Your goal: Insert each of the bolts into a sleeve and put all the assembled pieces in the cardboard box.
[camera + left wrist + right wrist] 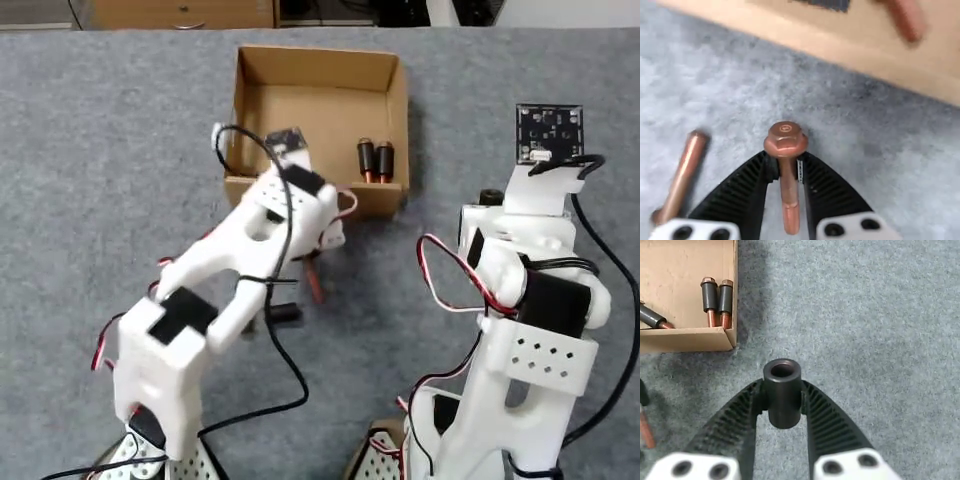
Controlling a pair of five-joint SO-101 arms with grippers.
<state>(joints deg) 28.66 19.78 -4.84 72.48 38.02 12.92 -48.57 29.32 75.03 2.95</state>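
Left gripper [785, 164] is clenched on a copper flange bolt [785, 141], jaws pinching the shank just under the head, over the grey carpet [865, 140] near the cardboard box [850, 47]; right gripper [782, 392] grasps a black sleeve [783, 407] across its barrel, bore open, apart from the box; to mate them, line shank and bore on one axis before pushing, both grips firm against twisting; a second bolt [682, 172] lies on the carpet; assembled pieces [717, 295] lie in the box.
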